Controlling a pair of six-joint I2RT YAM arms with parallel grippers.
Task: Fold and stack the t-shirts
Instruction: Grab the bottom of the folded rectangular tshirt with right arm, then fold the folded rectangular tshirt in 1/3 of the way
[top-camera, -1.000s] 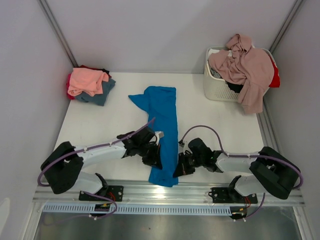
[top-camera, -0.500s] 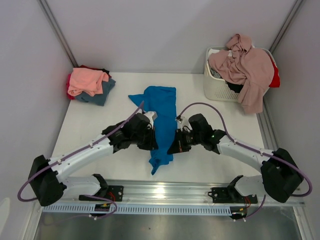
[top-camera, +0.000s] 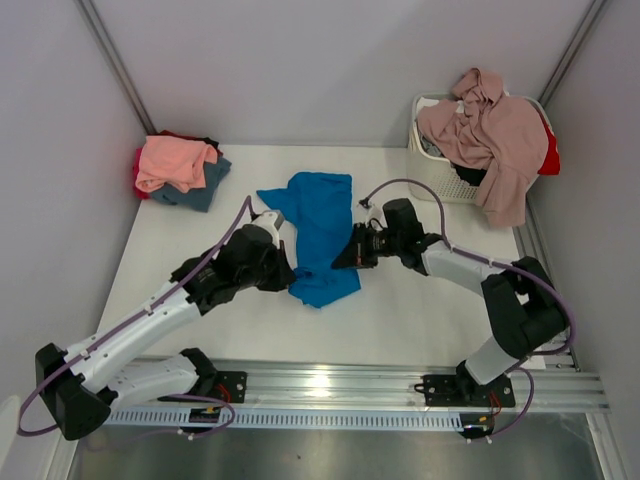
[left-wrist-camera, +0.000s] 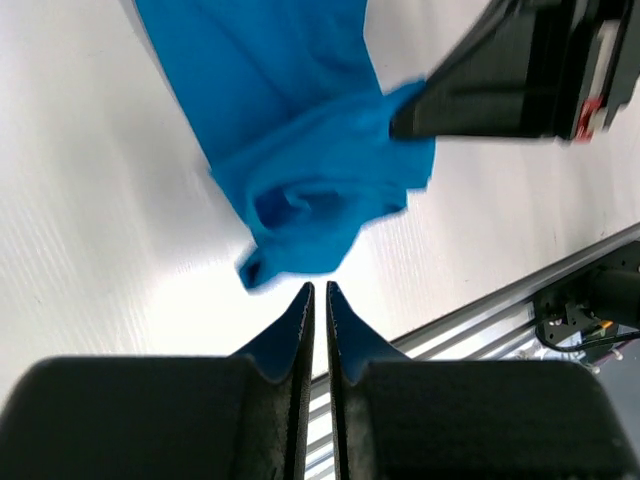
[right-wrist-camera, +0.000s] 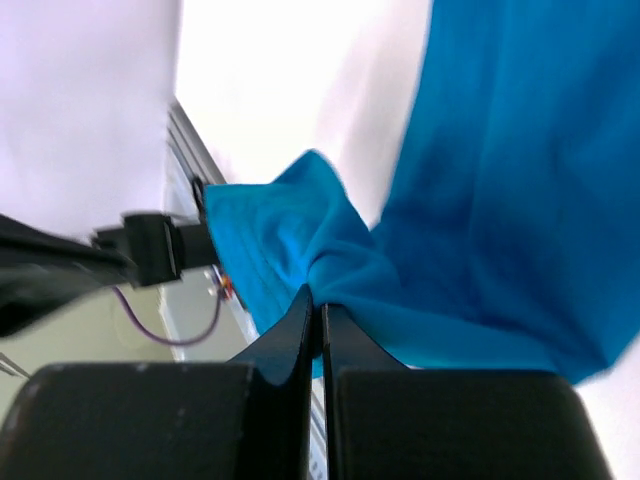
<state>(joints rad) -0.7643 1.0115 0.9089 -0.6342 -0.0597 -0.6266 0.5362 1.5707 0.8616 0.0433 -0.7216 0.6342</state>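
Right tool (right-wrist-camera: 320, 292) clenched on blue t-shirt (top-camera: 322, 215) edge; left tool (left-wrist-camera: 316, 289) closed beside it

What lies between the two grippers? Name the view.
The bright blue t-shirt, its folded near end spanning from left gripper to right gripper; top external view.

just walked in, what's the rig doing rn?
Mid-fold on one shirt. The right gripper is shut on the near end of the blue t-shirt, and the left gripper is shut beside it. That end is bunched and doubled over the part lying flat on the table. A pile of shirts, salmon pink on top, sits at the far left corner. The white basket at far right holds more, with a mauve-pink shirt draped over its rim.
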